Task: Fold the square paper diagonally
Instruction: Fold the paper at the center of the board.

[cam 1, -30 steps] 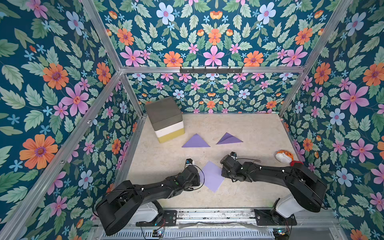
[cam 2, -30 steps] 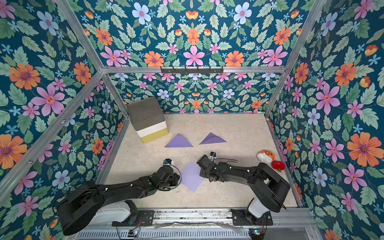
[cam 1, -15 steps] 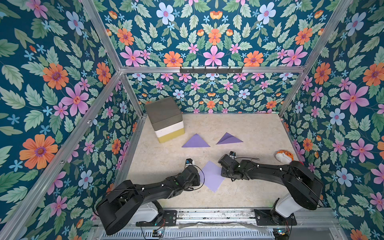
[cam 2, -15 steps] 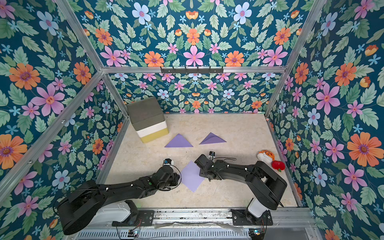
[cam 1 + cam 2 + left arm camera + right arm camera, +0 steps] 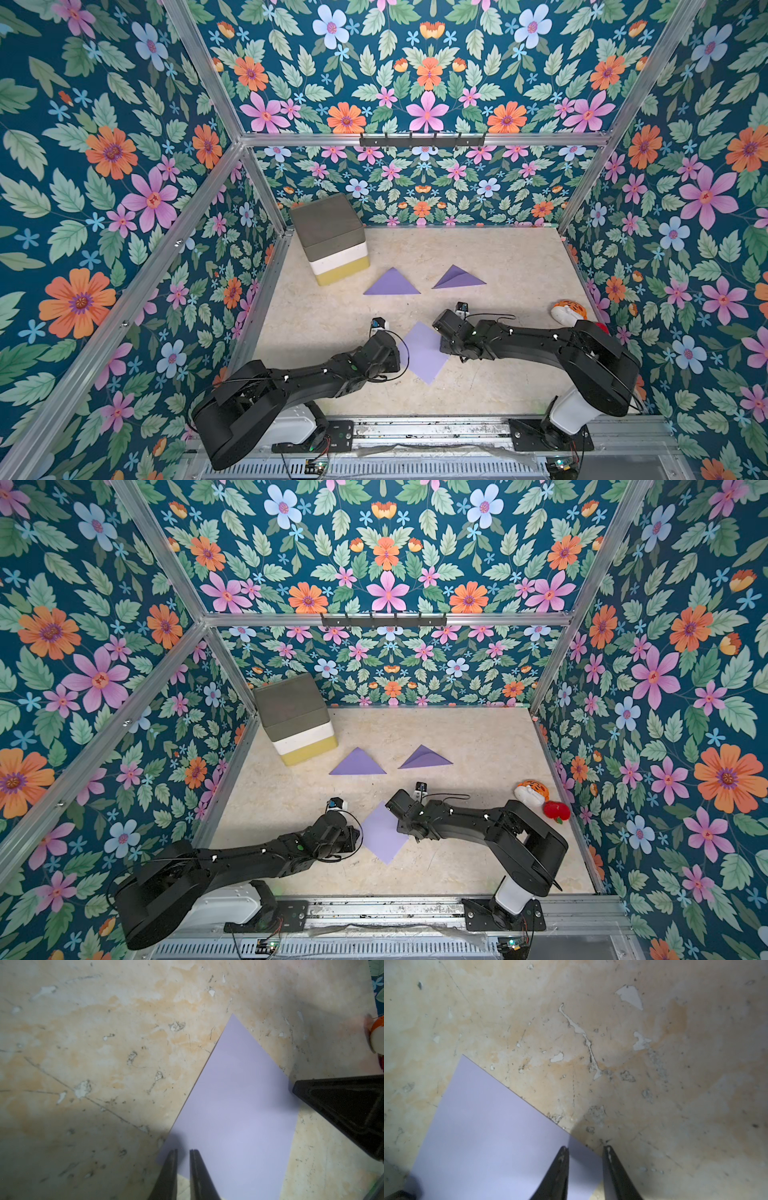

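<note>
Lilac paper (image 5: 422,351): flat, edges free.
Left gripper (image 5: 183,1150): narrow gap, at corner.
Right gripper (image 5: 585,1148): wider, opposite corner.
Table (image 5: 498,257): scuffed.

Worn tabletop (image 5: 498,257) bears square paper (image 5: 422,353), triangles (image 5: 392,283), blocks (image 5: 332,237), toys (image 5: 568,311)

The square paper (image 5: 422,353) is thin lilac paper, smooth and not shiny. The two folded paper triangles (image 5: 392,284) look the same, with sharp creases. The tabletop (image 5: 519,266) is a hard beige sheet. It is dull, scratched and dirty, with small chips where white shows through. The stacked blocks (image 5: 332,232) look like soft foam in dull grey, white and yellow. The walls (image 5: 428,62) are smooth and flat with printed flowers. The frame bars (image 5: 540,138) are silver metal with a soft shine. The left arm (image 5: 311,374) and the right arm (image 5: 540,336) look like smooth black plastic, a little shiny. The right gripper (image 5: 585,1149) has black fingers (image 5: 560,1172) with pale scuffs.
</note>
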